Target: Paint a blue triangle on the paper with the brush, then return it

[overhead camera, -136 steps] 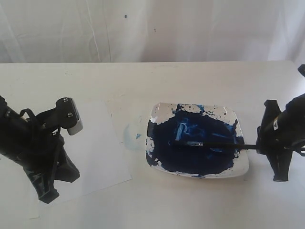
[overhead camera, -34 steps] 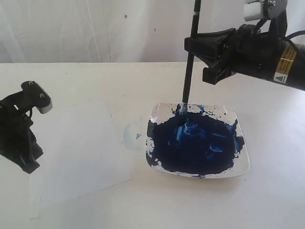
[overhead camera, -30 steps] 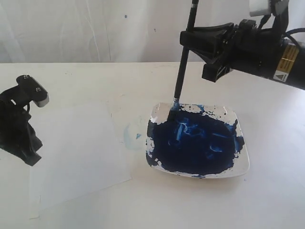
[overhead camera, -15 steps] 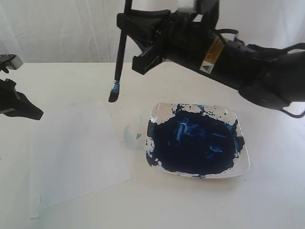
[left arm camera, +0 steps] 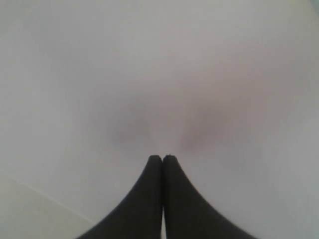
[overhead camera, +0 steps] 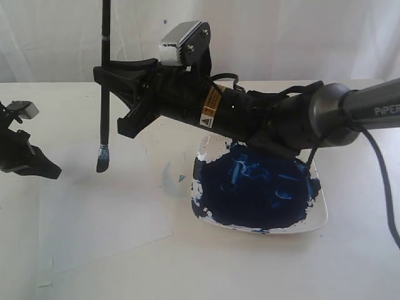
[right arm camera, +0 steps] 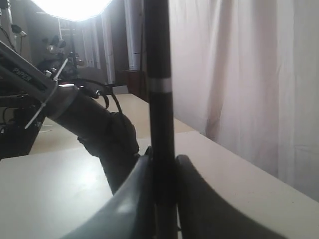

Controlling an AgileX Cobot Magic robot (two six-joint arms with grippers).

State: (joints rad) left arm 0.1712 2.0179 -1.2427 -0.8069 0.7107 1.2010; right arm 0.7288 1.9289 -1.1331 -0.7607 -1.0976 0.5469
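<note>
White curtain fabric hangs behind a pale counter [overhead camera: 250,269]. Toward its left lies a plain white rectangular sheet of paper [overhead camera: 106,212]. To the right of the sheet sits a white square plate [overhead camera: 317,215] filled with dark blue paint [overhead camera: 250,194]. A pale blue round smudge [overhead camera: 170,176] marks the counter between them.

Coming from the right side and passing above the plate, the right arm's fingers [overhead camera: 108,97] are clamped on a long thin black-handled paintbrush [overhead camera: 104,37], holding it upright. The right wrist view shows the two fingers pressed against either side of the handle, with a pale band [right arm camera: 160,84] circling the handle a little way from the grip. The blue-stained bristle tip [overhead camera: 102,164] points down over the far part of the paper. Whether it touches the sheet cannot be told.

Near the paper's left edge, the left arm's fingers [left arm camera: 163,162] are closed tip to tip, holding nothing, over a blank white surface.
</note>
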